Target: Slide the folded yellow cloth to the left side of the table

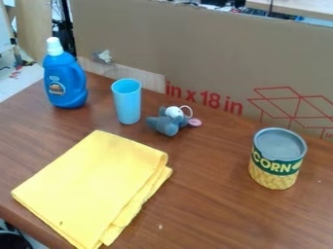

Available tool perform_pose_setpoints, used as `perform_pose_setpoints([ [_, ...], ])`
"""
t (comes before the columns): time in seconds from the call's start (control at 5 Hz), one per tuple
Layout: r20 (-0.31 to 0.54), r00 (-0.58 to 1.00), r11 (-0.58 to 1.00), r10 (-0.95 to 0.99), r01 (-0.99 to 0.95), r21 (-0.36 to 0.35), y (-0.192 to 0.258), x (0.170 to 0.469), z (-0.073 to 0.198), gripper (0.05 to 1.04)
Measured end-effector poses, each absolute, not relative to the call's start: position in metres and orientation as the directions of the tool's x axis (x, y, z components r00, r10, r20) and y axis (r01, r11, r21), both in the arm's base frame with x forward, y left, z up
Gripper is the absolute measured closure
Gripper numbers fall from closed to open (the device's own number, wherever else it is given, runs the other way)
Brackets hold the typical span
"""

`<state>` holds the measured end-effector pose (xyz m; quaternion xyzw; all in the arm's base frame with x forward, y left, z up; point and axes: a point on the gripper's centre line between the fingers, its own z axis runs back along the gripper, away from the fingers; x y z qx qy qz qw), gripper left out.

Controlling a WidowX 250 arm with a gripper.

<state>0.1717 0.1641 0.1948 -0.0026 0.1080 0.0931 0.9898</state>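
Five things sit on my table (214, 209): a folded cloth (91, 185) at near left, probably limp, pinchable at its fold; behind, a likely heavy bottle (65, 82), light cup (127, 104) and soft toy (168, 124); right, a stiff can (276, 168), graspable round its sides; my gripper's state I cannot tell.

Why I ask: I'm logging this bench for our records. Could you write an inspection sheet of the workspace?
Surface: brown tabletop, wood-grained.
Things: folded yellow cloth at front left; upright blue cup beside a grey plush toy; upright can at right; upright blue bottle, white-capped, at back left.
Clutter: small pale speck right of the cloth.
Pincer: nothing seen.
Cables: dark cord-like strands beyond the table, top left; too small to tell.
Surroundings: large cardboard panel with red print behind the table.
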Motion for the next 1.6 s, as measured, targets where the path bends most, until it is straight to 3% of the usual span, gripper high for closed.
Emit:
perform_pose_setpoints([
  [0.2, -0.231, 0.956, 0.983, 0.179, -0.183, 0.002, 0.163, 0.172, 0.189, 0.083],
  [0.6, -0.187, 0.982, 0.999, -0.024, 0.015, -0.046, 0.127, 0.171, 0.16, 0.083],
  [1.0, -0.107, 0.963, 0.969, -0.246, 0.242, -0.049, 0.087, 0.197, 0.129, 0.083],
  [1.2, -0.115, 0.938, 0.945, -0.326, 0.319, -0.073, 0.069, 0.213, 0.111, 0.083],
  [1.6, -0.067, 0.942, 0.944, -0.329, 0.327, -0.043, 0.055, 0.227, 0.083, 0.083],
])
